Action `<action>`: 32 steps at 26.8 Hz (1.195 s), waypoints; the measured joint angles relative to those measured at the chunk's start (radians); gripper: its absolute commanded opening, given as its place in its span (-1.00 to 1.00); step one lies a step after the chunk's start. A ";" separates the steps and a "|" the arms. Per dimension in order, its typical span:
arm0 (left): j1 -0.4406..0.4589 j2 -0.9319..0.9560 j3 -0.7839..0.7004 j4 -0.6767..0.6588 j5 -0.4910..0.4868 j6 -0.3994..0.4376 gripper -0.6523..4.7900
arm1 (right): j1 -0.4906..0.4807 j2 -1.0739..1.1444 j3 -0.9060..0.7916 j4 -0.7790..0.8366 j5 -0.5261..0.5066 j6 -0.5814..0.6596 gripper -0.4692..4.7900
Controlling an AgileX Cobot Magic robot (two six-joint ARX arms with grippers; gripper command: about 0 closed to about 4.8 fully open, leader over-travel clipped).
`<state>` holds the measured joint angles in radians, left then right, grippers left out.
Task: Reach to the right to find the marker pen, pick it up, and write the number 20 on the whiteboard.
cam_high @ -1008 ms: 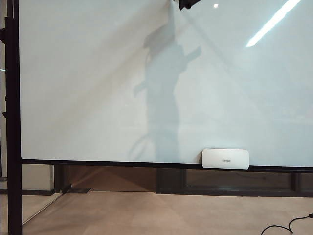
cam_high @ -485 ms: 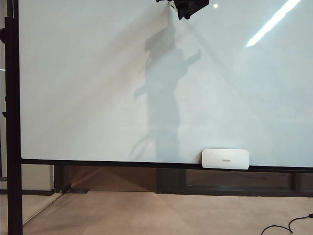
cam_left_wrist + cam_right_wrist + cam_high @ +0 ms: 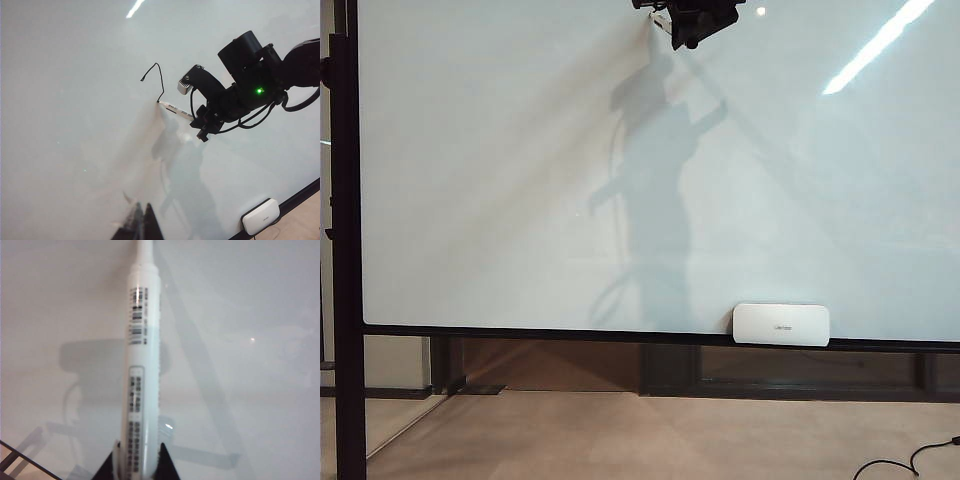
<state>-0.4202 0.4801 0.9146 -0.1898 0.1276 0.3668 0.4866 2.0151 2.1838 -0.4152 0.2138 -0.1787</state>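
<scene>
I am watching my right gripper [image 3: 204, 127] clamping the white barcode-printed marker pen [image 3: 176, 109], whose tip is touching the glossy white black-framed whiteboard [image 3: 500, 200] at the end of a thin black stroke [image 3: 156, 80]. My left gripper [image 3: 137, 227] is held high; I cannot tell its jaws' state.

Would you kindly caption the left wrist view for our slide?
Right gripper presses the marker pen to the whiteboard, a black stroke begun.
</scene>
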 measured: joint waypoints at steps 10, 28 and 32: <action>0.000 0.000 0.000 0.000 -0.009 0.000 -0.78 | -0.009 0.004 0.000 0.006 -0.056 -0.009 -0.83; 0.000 0.000 0.000 0.001 -0.015 0.000 -0.78 | -0.021 0.014 0.000 -0.086 -0.075 -0.010 -0.83; 0.000 0.000 0.000 0.003 -0.015 0.000 -0.78 | -0.019 0.020 -0.002 -0.136 -0.053 -0.006 -0.83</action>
<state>-0.4198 0.4797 0.9146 -0.1867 0.1127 0.3672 0.4671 2.0354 2.1818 -0.5510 0.1608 -0.1852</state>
